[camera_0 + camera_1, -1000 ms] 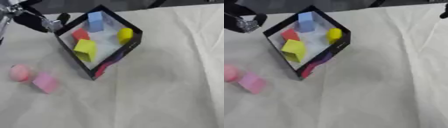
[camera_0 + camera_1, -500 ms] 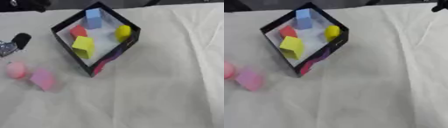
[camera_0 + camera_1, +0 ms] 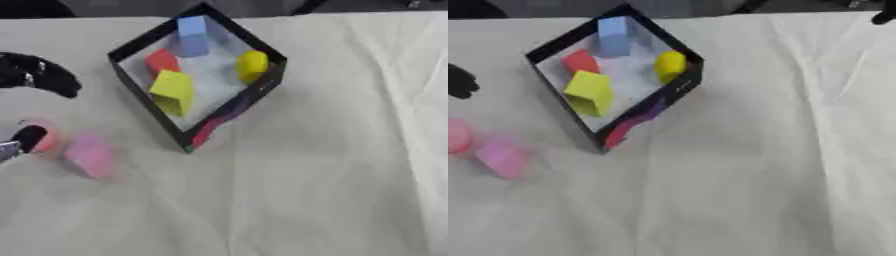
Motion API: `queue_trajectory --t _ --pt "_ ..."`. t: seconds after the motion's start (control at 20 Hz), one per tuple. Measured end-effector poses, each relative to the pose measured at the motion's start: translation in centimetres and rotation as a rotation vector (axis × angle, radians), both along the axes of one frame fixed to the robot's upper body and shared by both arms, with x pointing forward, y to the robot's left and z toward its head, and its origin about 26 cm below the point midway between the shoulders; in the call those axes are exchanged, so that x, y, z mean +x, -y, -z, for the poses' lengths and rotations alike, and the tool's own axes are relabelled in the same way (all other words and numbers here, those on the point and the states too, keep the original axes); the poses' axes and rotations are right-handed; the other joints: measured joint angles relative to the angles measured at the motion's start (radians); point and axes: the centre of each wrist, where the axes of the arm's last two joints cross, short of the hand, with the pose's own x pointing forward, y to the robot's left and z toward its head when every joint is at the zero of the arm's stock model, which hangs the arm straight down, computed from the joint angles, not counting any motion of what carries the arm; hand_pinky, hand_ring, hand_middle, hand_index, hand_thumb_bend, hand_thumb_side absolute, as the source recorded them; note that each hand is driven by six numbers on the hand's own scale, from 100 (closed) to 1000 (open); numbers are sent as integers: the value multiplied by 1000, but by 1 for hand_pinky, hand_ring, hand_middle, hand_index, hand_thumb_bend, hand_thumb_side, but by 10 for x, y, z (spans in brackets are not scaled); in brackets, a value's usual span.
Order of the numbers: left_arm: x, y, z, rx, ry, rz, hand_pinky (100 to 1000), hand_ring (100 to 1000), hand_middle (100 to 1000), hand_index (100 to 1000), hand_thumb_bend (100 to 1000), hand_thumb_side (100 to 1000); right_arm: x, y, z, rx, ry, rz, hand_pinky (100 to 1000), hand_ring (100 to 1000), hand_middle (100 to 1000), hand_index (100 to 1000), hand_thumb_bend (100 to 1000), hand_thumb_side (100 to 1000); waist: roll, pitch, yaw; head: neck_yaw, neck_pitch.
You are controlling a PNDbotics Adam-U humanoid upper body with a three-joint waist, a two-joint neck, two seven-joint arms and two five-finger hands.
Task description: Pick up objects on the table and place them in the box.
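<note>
Pink pieces, a round one [image 3: 45, 138] and a block [image 3: 90, 156], are lying at the frame's left, beside the black box [image 3: 229, 108] holding blue, red and yellow shapes. The left hand [image 3: 35, 75] is hovering above them, its fingers' state unclear; one dark fingertip is above the round piece.

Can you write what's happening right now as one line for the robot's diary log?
left hand: above pink round piece | pink block: on cloth beside it | box: holds blue, red and two yellow pieces | right hand: far corner, idle
</note>
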Motion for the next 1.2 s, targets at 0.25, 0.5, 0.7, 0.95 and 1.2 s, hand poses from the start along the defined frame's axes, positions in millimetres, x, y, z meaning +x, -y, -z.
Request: queue_trajectory --t 0.25,0.5,0.7,0.95,1.2 --pt "13 -26 13 57 -33 -151 848 859 772 867 123 520 0 0 0 1 2 1 908 604 607 829 100 525 -4 0 -1 24 -2" --pt "21 -45 33 146 -31 -291 846 863 775 871 283 486 0 0 0 1 2 1 907 603 606 829 100 525 -5 0 -4 36 -6" --pt "25 -56 48 193 9 -379 846 865 778 872 352 391 0 0 0 1 2 1 907 603 606 829 100 524 -5 0 -4 44 -6" --pt "30 -63 63 207 64 -451 832 853 766 855 337 390 0 0 0 1 1 0 907 603 605 829 100 524 -5 0 -6 53 -6" --pt "34 -67 75 220 76 -477 806 837 747 823 324 365 0 0 0 1 1 0 907 603 605 829 100 524 -5 0 -11 63 -14"
